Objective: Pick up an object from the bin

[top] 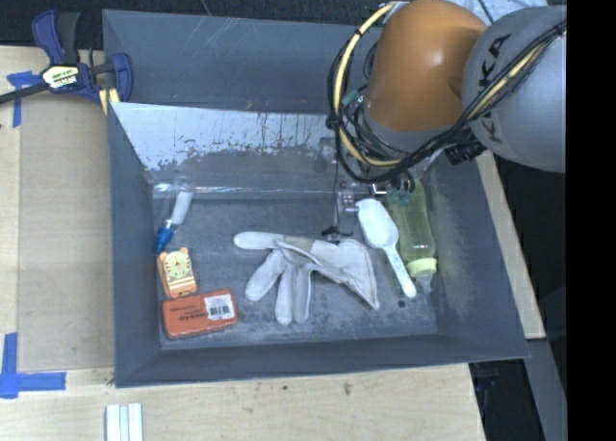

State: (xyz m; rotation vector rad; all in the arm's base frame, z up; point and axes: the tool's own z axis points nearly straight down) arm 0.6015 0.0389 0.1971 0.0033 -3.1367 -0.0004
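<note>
- Glove (308, 271): grey-white, limp, lies flat at the centre of the bin (289, 73) floor; fingers spread, pointing left and near; cuff at the right.
- Spoon (378, 224): white plastic, just right of the glove's cuff; bowl at the far end, handle running near and right.
- Bottle (418, 232): pale green, translucent, on its side just right of the spoon.

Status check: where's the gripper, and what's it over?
Gripper low at the white glove, cuff end. Glove flat on the bin floor. Close on the right: white spoon, green bottle.
</note>
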